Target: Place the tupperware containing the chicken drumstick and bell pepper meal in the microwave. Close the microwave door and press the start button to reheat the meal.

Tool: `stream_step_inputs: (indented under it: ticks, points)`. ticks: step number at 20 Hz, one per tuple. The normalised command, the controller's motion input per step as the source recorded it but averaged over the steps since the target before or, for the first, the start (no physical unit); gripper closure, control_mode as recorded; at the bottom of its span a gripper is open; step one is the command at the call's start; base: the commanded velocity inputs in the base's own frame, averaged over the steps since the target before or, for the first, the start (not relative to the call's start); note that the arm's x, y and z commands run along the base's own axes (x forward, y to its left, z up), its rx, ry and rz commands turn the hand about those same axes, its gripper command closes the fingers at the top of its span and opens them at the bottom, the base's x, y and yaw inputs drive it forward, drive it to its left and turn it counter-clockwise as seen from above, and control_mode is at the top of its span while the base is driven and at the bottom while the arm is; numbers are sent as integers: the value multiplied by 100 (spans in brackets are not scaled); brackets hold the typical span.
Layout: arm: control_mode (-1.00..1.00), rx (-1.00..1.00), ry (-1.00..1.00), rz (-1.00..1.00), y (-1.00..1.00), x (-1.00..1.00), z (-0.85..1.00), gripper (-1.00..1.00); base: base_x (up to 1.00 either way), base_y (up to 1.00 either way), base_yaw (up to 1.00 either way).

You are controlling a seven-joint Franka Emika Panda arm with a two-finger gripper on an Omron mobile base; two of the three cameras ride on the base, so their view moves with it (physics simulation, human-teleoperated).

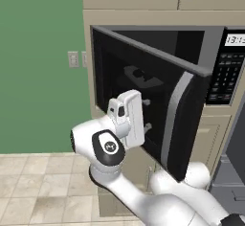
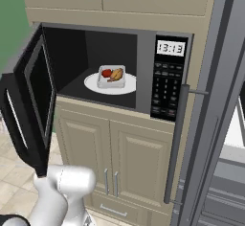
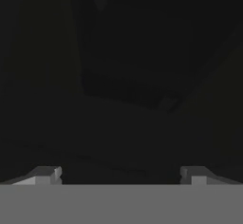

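The microwave (image 2: 145,72) stands open under the beige cabinets. On its white turntable plate (image 2: 92,83) sits the tupperware (image 2: 113,82), a shallow grey tray holding the red bell pepper (image 2: 106,73) and the tan chicken drumstick (image 2: 116,75). The microwave door (image 1: 143,74) is swung partly out, its grey bar handle (image 1: 173,119) on the free edge. My gripper (image 1: 147,114) is open against the door's outer glass, nothing between its fingers. In the hand view the gripper (image 3: 119,175) faces dark glass at very close range; I cannot tell whether it touches.
The keypad panel (image 2: 167,88) with its clock (image 2: 171,48) is right of the cavity. A tall grey appliance with a long vertical handle (image 2: 175,143) stands at the right. Beige cabinet doors (image 2: 95,158) sit below, a green wall (image 1: 38,76) to the left.
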Motion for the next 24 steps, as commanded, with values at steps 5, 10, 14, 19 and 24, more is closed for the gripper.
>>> stream_step_inputs:
  ticks: [5,10,14,19,24]
  points:
    - [-100,1,0,0,-95,0,0,-100,0,0,0]
    - [-100,1,0,0,-80,3,0,-100,0,0,0]
    - [-100,3,0,0,-63,24,0,-100,0,0,0]
    - [-100,6,0,3,-42,46,1,-100,0,0,0]
    - [-100,9,0,9,-22,69,11,-100,0,0,0]
